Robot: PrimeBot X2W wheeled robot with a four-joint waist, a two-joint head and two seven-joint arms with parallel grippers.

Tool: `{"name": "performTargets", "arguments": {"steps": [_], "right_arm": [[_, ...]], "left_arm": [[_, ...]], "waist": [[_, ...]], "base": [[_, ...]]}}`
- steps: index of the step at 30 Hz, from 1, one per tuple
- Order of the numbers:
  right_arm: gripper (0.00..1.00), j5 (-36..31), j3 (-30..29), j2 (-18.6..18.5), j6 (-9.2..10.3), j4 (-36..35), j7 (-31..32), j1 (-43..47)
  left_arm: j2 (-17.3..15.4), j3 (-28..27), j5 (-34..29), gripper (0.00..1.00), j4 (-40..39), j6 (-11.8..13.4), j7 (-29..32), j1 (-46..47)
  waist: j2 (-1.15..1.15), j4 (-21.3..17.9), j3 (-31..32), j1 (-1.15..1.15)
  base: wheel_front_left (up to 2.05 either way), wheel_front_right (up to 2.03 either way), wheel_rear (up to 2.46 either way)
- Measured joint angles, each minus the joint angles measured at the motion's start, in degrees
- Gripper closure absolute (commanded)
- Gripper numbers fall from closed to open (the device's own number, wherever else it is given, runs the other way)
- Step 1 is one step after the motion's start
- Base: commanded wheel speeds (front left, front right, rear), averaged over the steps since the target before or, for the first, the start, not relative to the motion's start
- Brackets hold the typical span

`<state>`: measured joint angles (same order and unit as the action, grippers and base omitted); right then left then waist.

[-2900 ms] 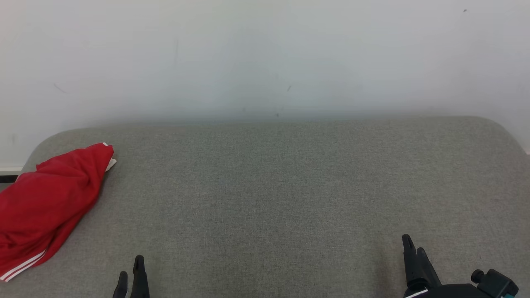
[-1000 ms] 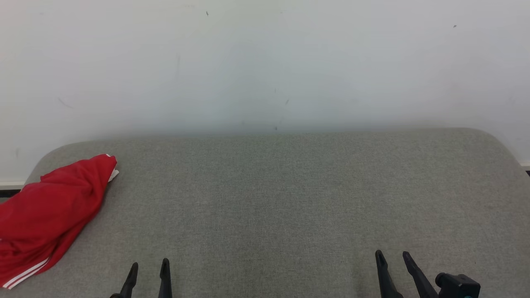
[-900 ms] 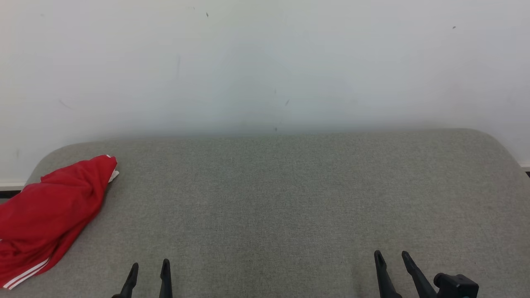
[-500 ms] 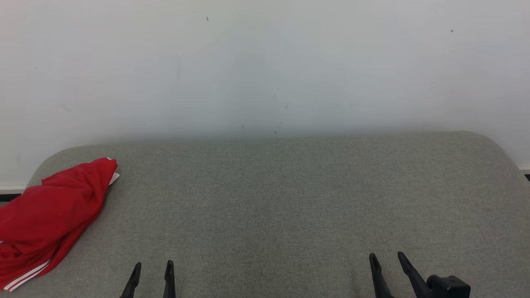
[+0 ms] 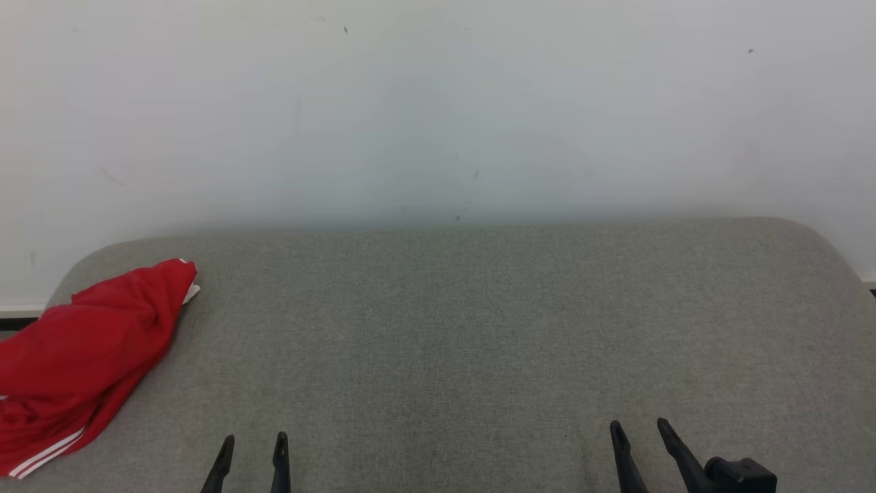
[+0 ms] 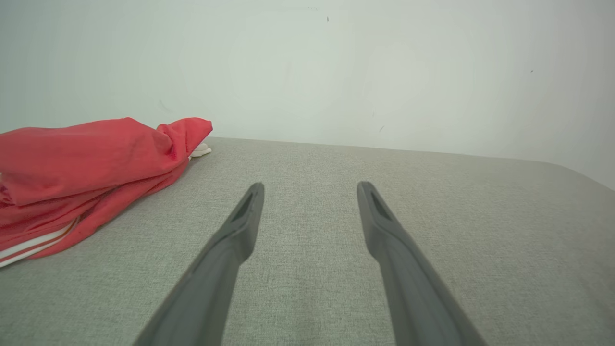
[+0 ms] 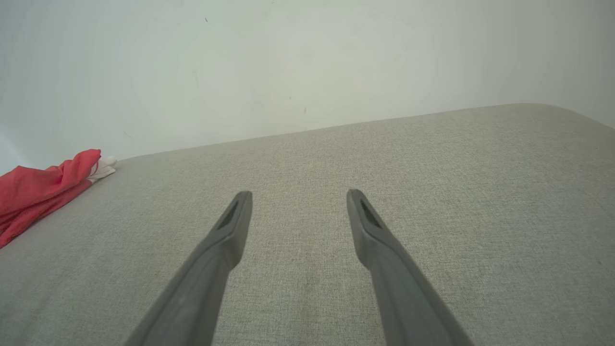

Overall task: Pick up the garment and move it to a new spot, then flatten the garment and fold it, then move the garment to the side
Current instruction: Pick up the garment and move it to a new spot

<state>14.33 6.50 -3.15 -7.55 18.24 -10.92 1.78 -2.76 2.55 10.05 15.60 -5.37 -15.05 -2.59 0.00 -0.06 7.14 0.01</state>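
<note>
The garment (image 5: 82,356) is red with white stripes at one edge and lies bunched at the far left of the grey cushioned surface (image 5: 465,329); it also appears as the garment (image 6: 81,168) and the garment (image 7: 38,190) in the wrist views. My left gripper (image 5: 252,441) stands open near the front edge, right of the garment and apart from it, fingers empty (image 6: 310,190). My right gripper (image 5: 638,428) is open and empty (image 7: 298,197) at the front right, far from the cloth.
A plain white wall (image 5: 438,103) rises behind the surface. The grey surface has rounded far corners, and a strip of dark floor (image 5: 14,318) shows past its left edge.
Since the oldest frame both grippers have turned so their fingers show spread apart. Over the last second the head view shifted slightly; the garment lies where it was.
</note>
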Motion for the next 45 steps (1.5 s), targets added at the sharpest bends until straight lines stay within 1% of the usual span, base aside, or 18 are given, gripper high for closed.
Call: {"name": "performTargets", "arguments": {"steps": [7,12,20,32,36,40,45], "right_arm": [[0.0,0.02,-0.59,0.03,0.0,0.08,-0.01,0.87],[0.0,0.11,-0.54,0.07,0.0,0.2,-0.23,1.14],[0.0,0.71,0.34,0.12,0.0,0.99,-0.97,1.46],[0.0,1.43,2.0,0.2,0.0,2.55,-2.23,1.22],[0.0,2.01,2.93,0.22,0.0,2.93,-2.58,0.65],[0.0,2.01,3.78,0.25,0.0,3.34,-2.71,-0.85],[0.0,1.97,4.89,0.25,0.0,4.03,-2.71,-2.35]], "left_arm": [[-0.01,0.38,0.54,0.0,0.32,0.41,0.01,0.08],[-0.07,0.07,0.04,0.0,0.55,0.48,0.01,0.03],[-0.64,-1.09,-0.44,0.0,0.77,0.31,0.0,-0.34],[-1.82,-3.55,-0.58,0.0,0.82,0.41,0.0,-1.04],[-2.0,-4.67,-0.23,0.0,0.63,0.91,0.0,-1.31],[-1.9,-5.94,0.33,0.0,-0.18,1.52,0.0,-1.85],[-1.66,-7.53,0.75,0.0,-0.96,2.04,0.0,-2.25]], "waist": [[0.0,1.53,0.1,0.0],[0.0,3.99,0.27,0.0],[0.0,9.33,0.61,0.0],[0.0,18.84,1.14,-0.01],[0.0,21.72,1.16,-0.01],[0.0,23.87,0.56,-0.01],[0.0,25.45,-0.92,-0.01]], "base": [[0.0,0.0,0.0],[0.0,0.0,0.0],[0.0,0.0,0.0],[0.0,0.0,0.0],[0.0,0.0,0.0],[0.0,0.0,0.0],[0.0,0.0,0.0]]}}
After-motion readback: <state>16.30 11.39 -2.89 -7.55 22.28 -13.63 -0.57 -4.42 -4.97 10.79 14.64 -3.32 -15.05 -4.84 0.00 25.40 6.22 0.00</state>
